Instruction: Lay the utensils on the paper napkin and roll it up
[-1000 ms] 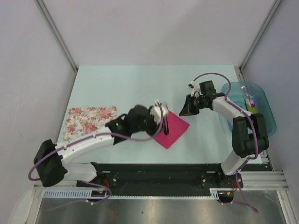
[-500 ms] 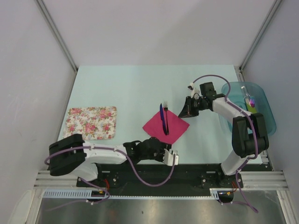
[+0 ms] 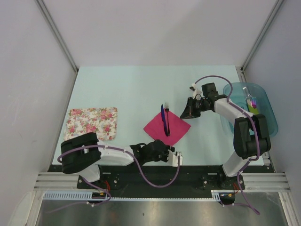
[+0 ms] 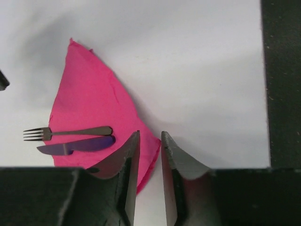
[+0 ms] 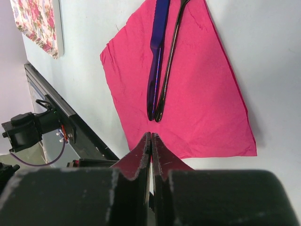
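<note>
Back from above the paper napkin (image 3: 177,125), the left gripper (image 4: 150,135) now hangs at the worktop's (image 3: 117,84) near edge, jaws a narrow gap apart and empty. Just beyond it the napkin points one corner at that gripper. The black fork (image 5: 170,61) and blue knife (image 5: 156,52) lie side by side on it, long axes running near to far. Farther off, the right gripper (image 5: 151,135), pinched shut, sits just beside the napkin's right corner, but the near corner is probably the handier place to start rolling.

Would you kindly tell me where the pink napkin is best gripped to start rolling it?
Probably the near corner of the napkin, approached from the near side: it lies bare, just short of the fork and blue knife, so lifting it would fold paper over their near ends.
</note>
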Tool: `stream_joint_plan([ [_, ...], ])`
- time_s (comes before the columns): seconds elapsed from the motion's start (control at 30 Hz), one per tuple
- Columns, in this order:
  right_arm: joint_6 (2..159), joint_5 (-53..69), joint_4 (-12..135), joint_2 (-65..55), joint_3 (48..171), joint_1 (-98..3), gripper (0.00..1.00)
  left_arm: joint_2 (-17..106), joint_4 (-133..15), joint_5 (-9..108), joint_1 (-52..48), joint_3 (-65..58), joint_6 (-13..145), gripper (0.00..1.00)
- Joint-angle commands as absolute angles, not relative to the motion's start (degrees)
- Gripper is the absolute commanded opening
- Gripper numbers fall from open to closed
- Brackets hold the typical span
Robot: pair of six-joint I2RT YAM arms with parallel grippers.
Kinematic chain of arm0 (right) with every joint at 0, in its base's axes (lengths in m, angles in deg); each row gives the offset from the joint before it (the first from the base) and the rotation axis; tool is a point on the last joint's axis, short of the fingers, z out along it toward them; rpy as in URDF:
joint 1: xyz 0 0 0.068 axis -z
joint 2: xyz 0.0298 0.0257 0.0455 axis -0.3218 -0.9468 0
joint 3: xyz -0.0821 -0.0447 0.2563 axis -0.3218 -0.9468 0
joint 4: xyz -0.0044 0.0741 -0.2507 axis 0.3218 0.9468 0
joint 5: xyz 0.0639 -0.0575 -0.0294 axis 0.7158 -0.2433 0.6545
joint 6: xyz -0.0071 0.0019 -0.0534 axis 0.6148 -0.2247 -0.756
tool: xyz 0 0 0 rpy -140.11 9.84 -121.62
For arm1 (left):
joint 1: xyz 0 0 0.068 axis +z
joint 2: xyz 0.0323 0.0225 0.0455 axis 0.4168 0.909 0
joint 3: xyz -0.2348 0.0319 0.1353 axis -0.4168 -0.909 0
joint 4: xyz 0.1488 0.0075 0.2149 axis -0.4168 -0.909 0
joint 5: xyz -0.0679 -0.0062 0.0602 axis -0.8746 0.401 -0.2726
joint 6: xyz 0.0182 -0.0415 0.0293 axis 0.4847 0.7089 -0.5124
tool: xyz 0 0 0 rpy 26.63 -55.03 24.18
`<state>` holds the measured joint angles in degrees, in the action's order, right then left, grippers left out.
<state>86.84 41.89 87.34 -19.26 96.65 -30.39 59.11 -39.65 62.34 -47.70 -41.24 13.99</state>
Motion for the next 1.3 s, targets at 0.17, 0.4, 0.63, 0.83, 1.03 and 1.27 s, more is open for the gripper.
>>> stream_joint_plan([
  [0.17,85.6,43.4,88.3,-19.3,97.0,-30.1,0.06,59.9,-35.2,63.6,-45.1,-38.4,15.0,0.00],
  [0.4,85.1,43.7,88.9,-19.6,97.0,-30.1,0.06,57.6,-40.8,58.5,-41.1,-34.9,16.8,0.00],
  [0.63,85.2,44.7,89.0,-20.0,96.9,-30.1,0.07,59.3,-44.7,53.0,-35.8,-30.0,17.5,0.00],
  [0.83,85.7,45.8,89.3,-19.8,96.1,-30.1,0.06,63.2,-45.7,51.7,-32.2,-26.3,18.0,0.00],
  [1.03,86.3,48.6,89.9,-19.6,93.1,-30.6,0.07,66.1,-43.4,51.8,-30.0,-24.5,19.2,0.00],
  [1.27,86.3,51.0,90.2,-20.7,91.1,-32.7,0.07,69.4,-44.1,52.5,-28.7,-22.5,19.7,0.00],
])
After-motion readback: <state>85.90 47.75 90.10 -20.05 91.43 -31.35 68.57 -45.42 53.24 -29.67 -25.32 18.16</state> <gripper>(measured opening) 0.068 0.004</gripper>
